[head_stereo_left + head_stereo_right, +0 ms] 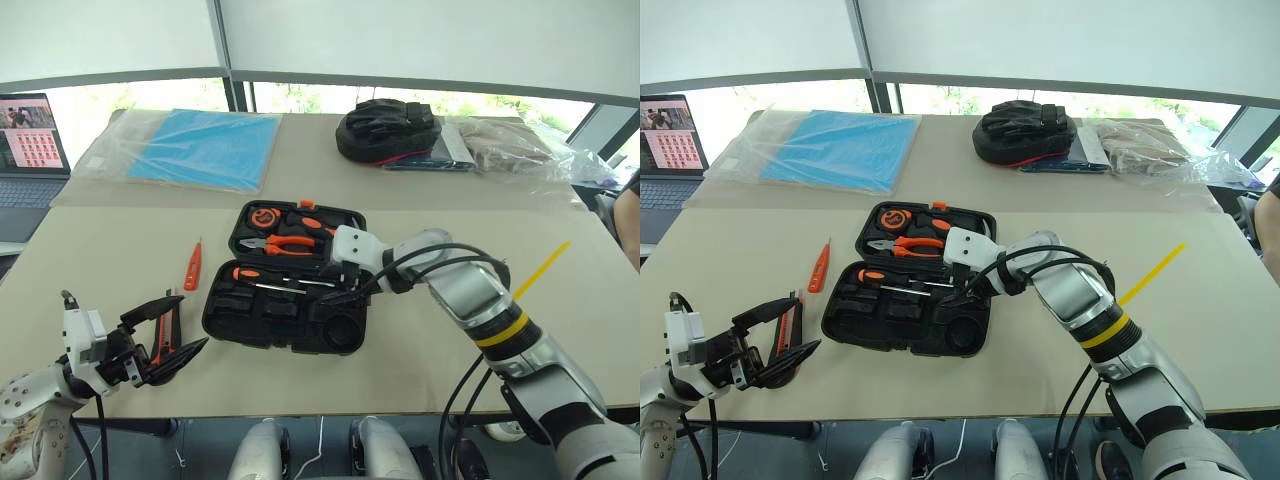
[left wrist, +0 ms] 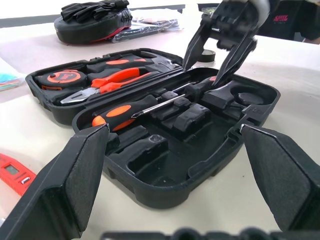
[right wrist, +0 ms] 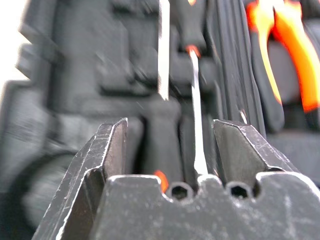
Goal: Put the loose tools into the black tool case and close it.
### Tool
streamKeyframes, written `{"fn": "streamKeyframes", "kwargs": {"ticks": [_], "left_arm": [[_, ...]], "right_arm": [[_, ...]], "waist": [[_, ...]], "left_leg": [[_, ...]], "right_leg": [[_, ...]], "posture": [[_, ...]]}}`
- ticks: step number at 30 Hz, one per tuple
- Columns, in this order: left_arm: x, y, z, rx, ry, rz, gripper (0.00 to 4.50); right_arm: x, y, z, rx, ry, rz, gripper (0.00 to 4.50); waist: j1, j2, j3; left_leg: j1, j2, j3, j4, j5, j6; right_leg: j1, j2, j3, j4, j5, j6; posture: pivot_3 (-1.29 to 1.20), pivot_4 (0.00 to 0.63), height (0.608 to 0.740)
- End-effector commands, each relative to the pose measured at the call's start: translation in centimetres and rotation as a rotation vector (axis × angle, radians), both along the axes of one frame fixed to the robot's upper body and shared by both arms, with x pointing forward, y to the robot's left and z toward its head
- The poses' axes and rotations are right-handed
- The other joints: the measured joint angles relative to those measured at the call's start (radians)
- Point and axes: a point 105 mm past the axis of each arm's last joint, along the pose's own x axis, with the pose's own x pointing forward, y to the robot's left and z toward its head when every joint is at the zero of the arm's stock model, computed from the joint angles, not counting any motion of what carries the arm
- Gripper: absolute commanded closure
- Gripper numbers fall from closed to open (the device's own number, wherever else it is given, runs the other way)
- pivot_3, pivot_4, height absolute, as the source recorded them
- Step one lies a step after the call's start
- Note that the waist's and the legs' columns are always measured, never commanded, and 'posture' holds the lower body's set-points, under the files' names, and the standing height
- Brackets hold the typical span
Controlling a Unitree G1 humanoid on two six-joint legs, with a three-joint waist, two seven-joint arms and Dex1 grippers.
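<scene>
The black case (image 1: pixel 290 275) lies open near the middle of the table (image 1: pixel 560 330), its far half holding the pliers (image 1: pixel 285 243) and the tape measure (image 1: pixel 265 216), its near half the moulded slots. Two screwdrivers (image 1: pixel 275 282) already lie along the far edge of the near half, handles opposite ways, one orange collar at the left; they sit lengthwise because the slots run that way. The right claw (image 2: pixel 218 55) hangs just above their right end, tilted down and leftward, fingers parted and holding nothing, with a shaft showing between them in the right wrist view (so it looks to have just set a screwdriver in, though that is a judgement). The left claw (image 1: pixel 165 335) hovers at the near left of the table, spread wide and empty, pointing toward the case. Just under it lies the knife (image 1: pixel 163 330), and a little farther off, left of the case, the small orange tester (image 1: pixel 191 266); both are outside the case. Past the case's far right corner the left wrist view shows a dark tape roll (image 2: pixel 206 54). The case cannot close until these go in.
</scene>
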Motion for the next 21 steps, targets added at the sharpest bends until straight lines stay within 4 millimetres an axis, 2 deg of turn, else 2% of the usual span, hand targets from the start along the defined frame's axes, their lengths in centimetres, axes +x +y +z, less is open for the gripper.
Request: {"fn": "streamKeyframes", "kwargs": {"ticks": [1,2,7,9,13,21], "left_arm": [[0.2,-0.3,0.8,0.003,-0.044,-0.010,0.00],[0.3,-0.4,0.8,0.004,-0.044,-0.013,0.00],[0.3,-0.7,0.4,0.017,-0.036,-0.033,0.00],[0.3,-0.7,0.4,0.021,-0.035,-0.035,0.00],[0.3,-0.6,0.4,0.025,-0.037,-0.029,0.00],[0.5,-0.5,0.5,0.034,-0.042,-0.019,0.00]], "right_arm": [[0.6,-0.2,1.7,0.112,-0.076,-0.006,2.03],[0.8,-0.1,1.5,0.143,-0.074,-0.011,2.23],[1.7,0.4,-0.6,0.197,-0.069,-0.049,3.94],[2.2,0.1,-1.7,0.194,-0.060,-0.074,4.48],[2.7,0.1,-2.9,0.196,-0.061,-0.095,4.48],[2.0,0.8,-5.4,0.159,-0.045,-0.066,4.48]], "waist": [[0.000,0.000,0.000],[0.000,0.000,0.000],[0.000,0.000,0.000],[0.000,0.000,0.000],[0.000,0.000,0.000],[-0.003,0.000,0.000]], "left_leg": [[0.000,0.000,0.000,0.000,0.000,0.000],[0.000,0.000,0.000,0.000,0.000,0.000],[0.001,0.000,0.000,0.000,0.000,-0.001],[0.001,-0.001,0.000,0.000,0.000,-0.001],[0.001,-0.001,0.000,0.000,0.001,-0.001],[0.003,0.000,0.000,-0.002,0.001,-0.001]], "right_leg": [[0.000,0.000,0.000,0.000,0.000,0.000],[0.000,0.000,0.000,0.000,0.000,0.000],[0.001,0.000,0.000,0.000,0.000,0.000],[0.001,0.000,0.000,0.000,0.000,0.000],[0.001,0.000,0.000,0.000,0.000,0.000],[0.002,0.001,0.000,0.000,0.000,0.000]], "posture": [[0.00,0.150,0.740],[0.00,0.150,0.740],[0.00,0.150,0.740],[0.00,0.150,0.740],[0.00,0.150,0.740],[0.00,0.150,0.740]]}}
